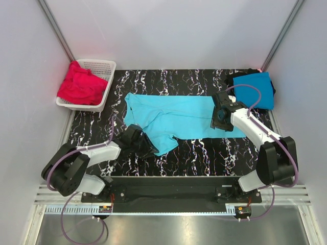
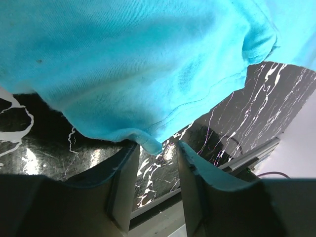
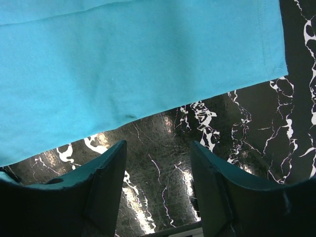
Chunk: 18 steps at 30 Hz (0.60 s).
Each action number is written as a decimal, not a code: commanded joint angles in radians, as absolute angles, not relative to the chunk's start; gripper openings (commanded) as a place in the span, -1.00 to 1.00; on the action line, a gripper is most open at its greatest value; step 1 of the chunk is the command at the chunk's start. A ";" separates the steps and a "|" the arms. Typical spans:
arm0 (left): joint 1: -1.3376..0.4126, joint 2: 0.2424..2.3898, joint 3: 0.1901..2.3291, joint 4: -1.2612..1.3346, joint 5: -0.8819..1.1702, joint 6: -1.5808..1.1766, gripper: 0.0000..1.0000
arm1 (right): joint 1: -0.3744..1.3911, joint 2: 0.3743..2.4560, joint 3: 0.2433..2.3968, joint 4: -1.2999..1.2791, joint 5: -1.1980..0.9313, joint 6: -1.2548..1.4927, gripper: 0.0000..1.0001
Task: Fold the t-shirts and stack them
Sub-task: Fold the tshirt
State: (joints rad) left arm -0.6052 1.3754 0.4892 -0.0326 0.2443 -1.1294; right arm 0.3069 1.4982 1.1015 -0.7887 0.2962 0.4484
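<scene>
Turquoise t-shirt: being judged light, limp.
Hold: hems being favoured.
Left gripper: being held spread, at hem.
Right gripper: being held spread, over counter.

White-black arms, purple cables, dark fingers.

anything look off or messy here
The turquoise shirt lies flat except its near-left sleeve, bunched beside the left gripper. Red shirts spill over the basket rim.
</scene>
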 commanded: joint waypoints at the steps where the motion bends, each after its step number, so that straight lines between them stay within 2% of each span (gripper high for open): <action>1: -0.611 1.367 0.476 -0.063 0.236 -1.123 -0.18 | 0.316 1.459 1.120 -0.801 0.339 0.445 0.23; 10: -0.611 1.183 0.494 -0.267 0.120 -1.092 -0.35 | 0.318 1.479 1.129 -0.804 0.341 0.456 0.22; 18: -0.611 1.169 0.505 -0.307 0.086 -1.075 -0.39 | 0.316 1.473 1.134 -0.805 0.348 0.457 0.22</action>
